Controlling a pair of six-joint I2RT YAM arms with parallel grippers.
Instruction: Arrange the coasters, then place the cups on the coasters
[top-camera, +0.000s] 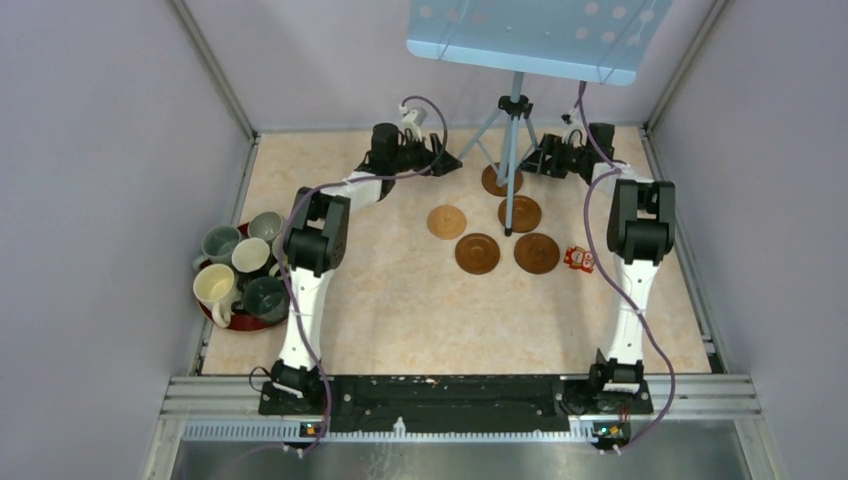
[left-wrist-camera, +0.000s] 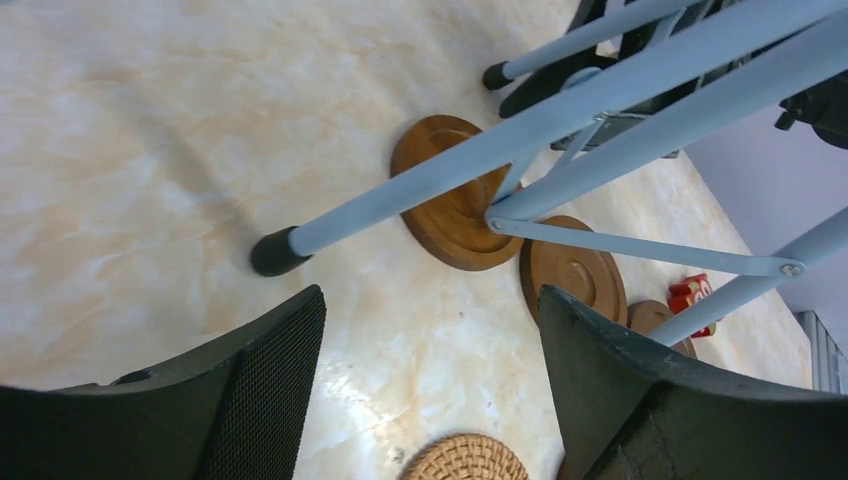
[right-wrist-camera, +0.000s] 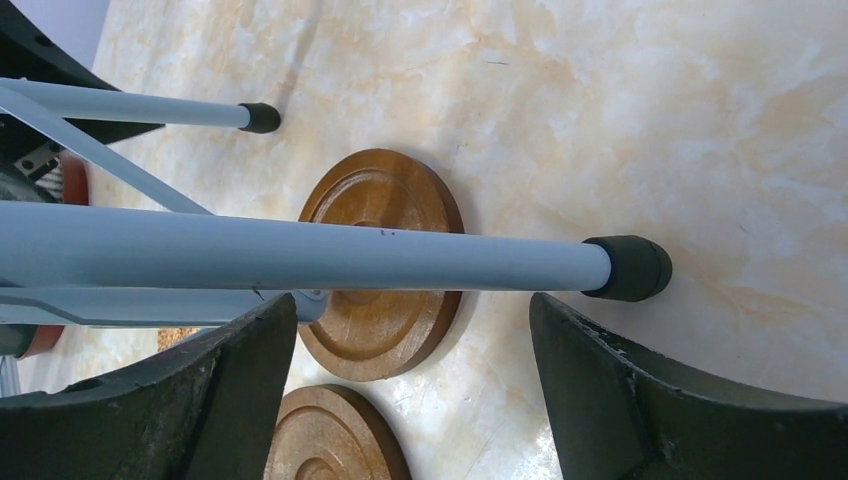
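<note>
Several brown coasters lie at the table's back middle: one under the tripod (top-camera: 502, 180), one (top-camera: 520, 213) just nearer, a lighter woven one (top-camera: 447, 221), and two in front (top-camera: 477, 253) (top-camera: 537, 253). Several cups (top-camera: 250, 255) stand together on the dark red tray (top-camera: 212, 313) at the left edge. My left gripper (top-camera: 448, 162) (left-wrist-camera: 430, 300) hovers open and empty left of the far coaster (left-wrist-camera: 455, 195), with the woven coaster (left-wrist-camera: 467, 460) below it. My right gripper (top-camera: 528, 162) (right-wrist-camera: 412, 305) is open and empty to the right of that coaster (right-wrist-camera: 382, 262).
A pale blue tripod (top-camera: 512, 130) with a blue board stands at the back; its legs (left-wrist-camera: 400, 205) (right-wrist-camera: 300, 258) cross over the far coaster between both grippers. A small red toy (top-camera: 578, 259) lies right of the coasters. Walls enclose the table on three sides.
</note>
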